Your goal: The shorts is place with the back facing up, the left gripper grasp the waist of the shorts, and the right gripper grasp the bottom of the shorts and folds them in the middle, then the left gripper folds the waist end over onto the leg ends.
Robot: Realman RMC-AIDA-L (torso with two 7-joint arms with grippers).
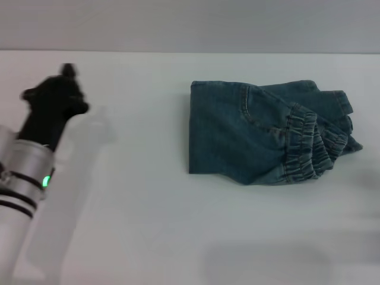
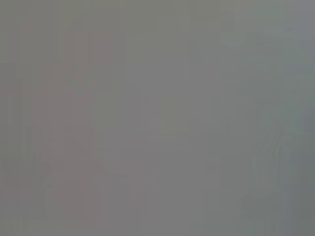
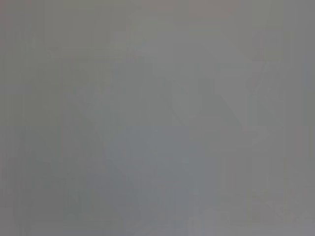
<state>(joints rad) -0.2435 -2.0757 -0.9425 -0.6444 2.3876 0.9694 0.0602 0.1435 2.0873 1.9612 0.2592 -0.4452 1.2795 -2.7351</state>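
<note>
This looks like a bare robot test station in a lab, not a home. A plain white surface (image 1: 148,225) fills the head view and meets a blank grey wall (image 1: 190,24) at the back. A white and silver robot arm (image 1: 21,178) with a green status light reaches over it. Both wrist views show only featureless grey.

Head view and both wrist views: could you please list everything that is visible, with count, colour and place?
shorts: one, blue-green denim, folded, right of centre on the table.
waist of the shorts: one, puckered elastic band, on top at the right end of the folded pile.
table: one, white, fills the head view.
left gripper: one, black, on a white and silver arm with a green light, far left, clear of the shorts.
Both wrist views show only plain grey.
</note>
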